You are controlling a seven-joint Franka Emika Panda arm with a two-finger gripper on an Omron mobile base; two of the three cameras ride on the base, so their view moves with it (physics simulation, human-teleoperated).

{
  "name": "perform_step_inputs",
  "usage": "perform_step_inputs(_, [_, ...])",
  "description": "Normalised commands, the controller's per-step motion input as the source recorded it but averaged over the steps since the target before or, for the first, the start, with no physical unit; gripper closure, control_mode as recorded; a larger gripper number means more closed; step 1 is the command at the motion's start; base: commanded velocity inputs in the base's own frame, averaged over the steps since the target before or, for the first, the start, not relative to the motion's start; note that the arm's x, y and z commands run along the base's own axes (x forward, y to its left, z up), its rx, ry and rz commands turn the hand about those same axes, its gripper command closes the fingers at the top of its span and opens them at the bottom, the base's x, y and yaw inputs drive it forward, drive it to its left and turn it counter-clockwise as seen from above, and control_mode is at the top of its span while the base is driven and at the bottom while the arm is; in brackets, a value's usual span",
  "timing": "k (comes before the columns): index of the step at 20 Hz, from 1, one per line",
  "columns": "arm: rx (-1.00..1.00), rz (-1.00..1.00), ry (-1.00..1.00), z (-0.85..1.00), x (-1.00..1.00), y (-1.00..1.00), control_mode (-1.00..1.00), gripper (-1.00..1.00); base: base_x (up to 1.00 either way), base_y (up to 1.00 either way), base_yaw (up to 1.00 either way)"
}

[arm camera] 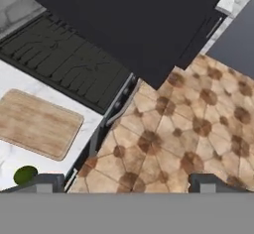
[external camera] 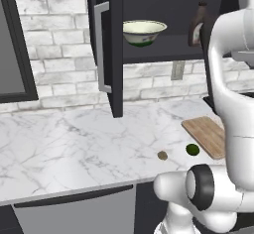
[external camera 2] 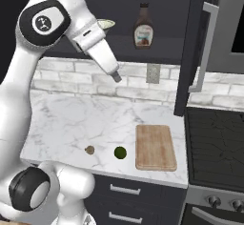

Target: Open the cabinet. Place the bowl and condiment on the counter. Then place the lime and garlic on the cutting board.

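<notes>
Cabinet [external camera: 111, 44] open, bowl [external camera: 144, 32] and condiment [external camera 2: 142, 26] shelved; lime [external camera 2: 120, 153], garlic [external camera 2: 89, 149] beside cutting board [external camera 2: 155, 147].

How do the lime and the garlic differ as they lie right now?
The lime is a dark-green ball, while the garlic is a tan-brown lump. The lime is clearly bigger than the garlic. The lime lies close beside the cutting board, whereas the garlic sits farther from it. Both rest on the marble counter, neither on the board yet.

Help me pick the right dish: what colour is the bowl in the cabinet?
Cream-white bowl with a green band, clearest in the left base view.
</notes>
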Motion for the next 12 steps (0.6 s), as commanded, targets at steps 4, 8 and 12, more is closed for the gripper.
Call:
perform_step_inputs(4, [0.0,0.0,-0.4,-0.37,0.0,0.28,-1.0,-1.0,0.0,0.0,0.0])
perform_step_inputs(8, [0.0,0.04,-0.38,-0.03,0.01,0.02,-1.0,-1.0,0.0,0.0,0.0])
perform_step_inputs(12, [-0.06,0.02,-0.34,0.01,0.0,0.0,-1.0,-1.0,0.0,0.0,0.0])
